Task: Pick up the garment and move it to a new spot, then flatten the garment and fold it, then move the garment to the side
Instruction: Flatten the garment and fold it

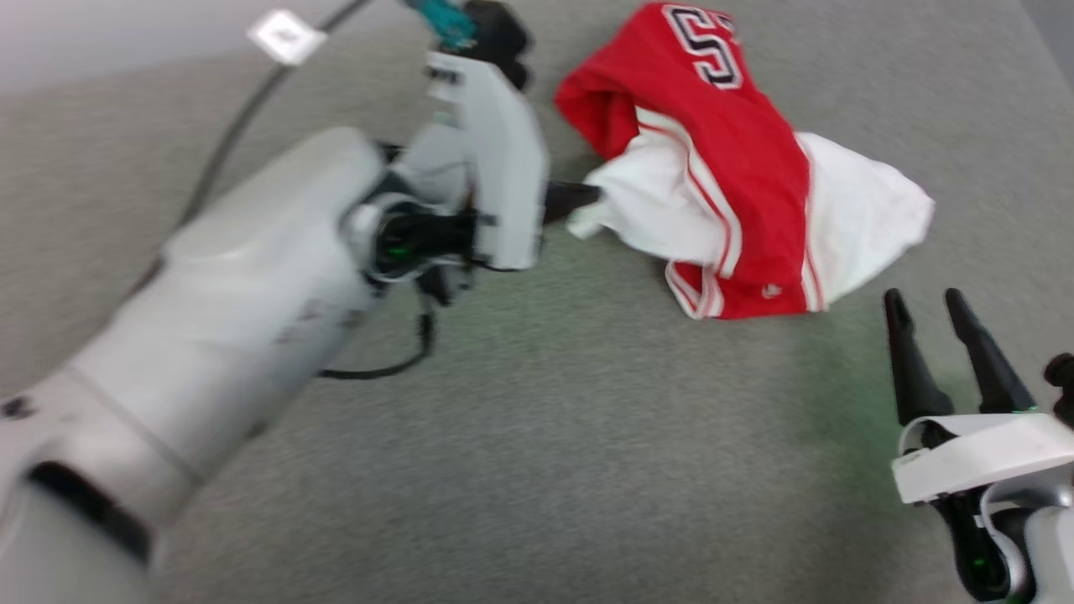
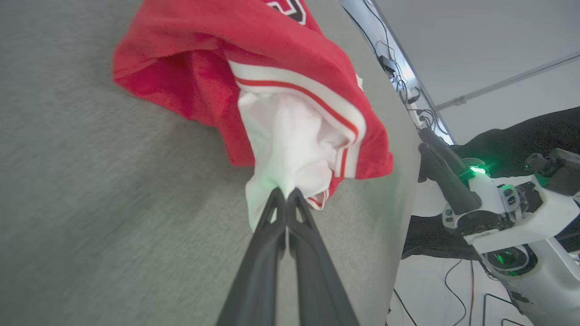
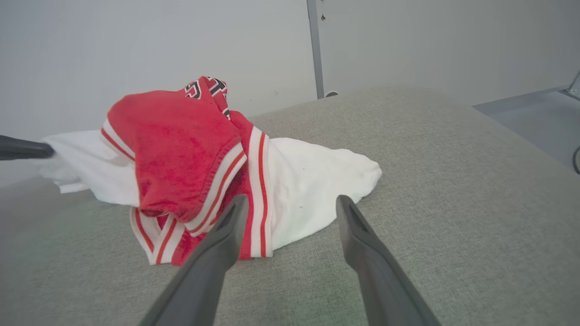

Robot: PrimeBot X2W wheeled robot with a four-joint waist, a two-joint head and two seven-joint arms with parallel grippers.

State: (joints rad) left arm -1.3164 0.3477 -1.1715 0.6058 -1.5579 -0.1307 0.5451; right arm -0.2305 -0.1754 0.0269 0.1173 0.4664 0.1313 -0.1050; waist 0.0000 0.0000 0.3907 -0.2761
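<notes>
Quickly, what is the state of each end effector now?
Left end effector: closed on the garment.
Right end effector: open, holding nothing.

The head camera is looking down from above onto the grey surface (image 1: 537,470), standing back far enough to take in both arms; the left wrist camera is peering along the left pincer (image 2: 285,194) from close in, facing across the surface toward one of its edges, with floor and wall lying beyond; the right wrist camera is sitting low over the surface, looking along the right pincer (image 3: 292,203) toward a pale wall; all three are sharing the garment (image 1: 722,168); the left wrist view is also catching the right pincer beside that edge; the right wrist view is catching the left pincer's dark fingers (image 3: 22,148) at its left border.
</notes>
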